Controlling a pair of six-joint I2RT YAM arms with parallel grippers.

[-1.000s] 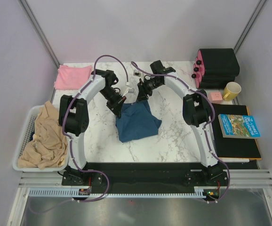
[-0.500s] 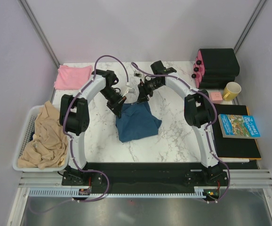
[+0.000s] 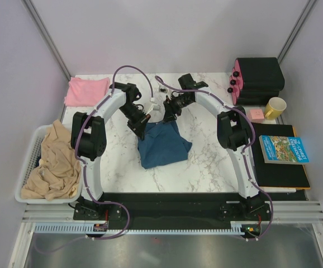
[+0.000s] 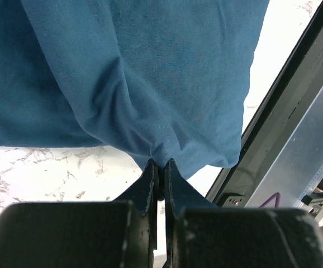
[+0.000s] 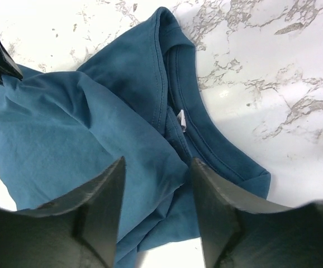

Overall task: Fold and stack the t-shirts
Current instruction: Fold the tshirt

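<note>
Dark teal-blue cotton t-shirt (image 3: 162,146) lies crumpled mid white marble worktop (image 3: 206,162). Left fingers (image 4: 149,181) pressed together, pinching bunched fold at shirt's left edge. Right fingers (image 5: 103,204) spread apart over cloth beside collar, gripping nothing. Pale pink t-shirt (image 3: 86,90) at far left corner, well apart.

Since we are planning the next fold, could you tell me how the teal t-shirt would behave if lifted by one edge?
Likely floppy: the teal t-shirt puckers into creases where the left gripper pinches it. Probably light, since that small pinch gathers it. It should drape, not hold shape, given its slumped folds.
</note>
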